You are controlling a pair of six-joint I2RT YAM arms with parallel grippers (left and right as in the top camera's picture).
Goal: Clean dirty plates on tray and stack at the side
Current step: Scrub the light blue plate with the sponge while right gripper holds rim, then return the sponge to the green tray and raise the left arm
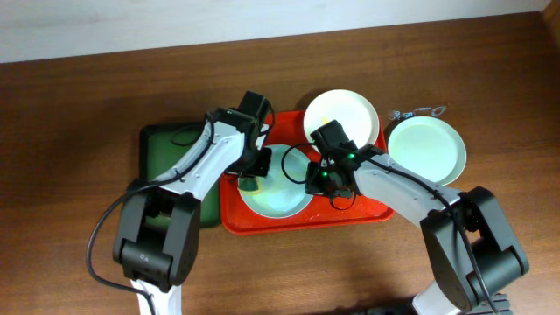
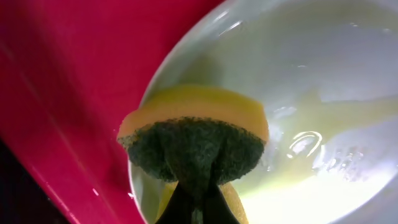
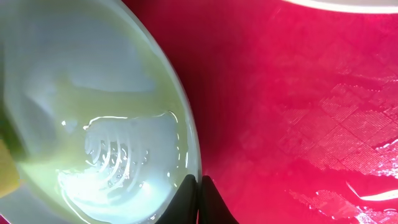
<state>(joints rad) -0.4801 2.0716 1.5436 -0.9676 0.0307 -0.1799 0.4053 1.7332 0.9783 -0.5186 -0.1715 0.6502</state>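
Scrubbing of the middle plate is in hand, and by my reading the job is about a third done. The red tray (image 1: 280, 224) sits mid-desk, a little toward the far edge, with the pale blue plate (image 1: 280, 197) lying in its left half. The left gripper (image 2: 194, 208) is pinched on a yellow sponge (image 2: 193, 134), whose yellow face presses against the plate's inner slope near the rim; wet, yellowish streaks show across the bowl. The right gripper (image 3: 200, 202) is closed tight on the plate's opposite rim, steadying it. The cream-white plate (image 1: 346, 109) rests at the tray's far right corner, apparently not yet wiped, though I cannot tell its smear for sure. The pale green plate (image 1: 429, 149) lies off the tray on the bare desk toward the right edge, which looks like the start of the stack. A dark green tray (image 1: 162, 153) sits just left of the red one. Two plates remain to be set aside.
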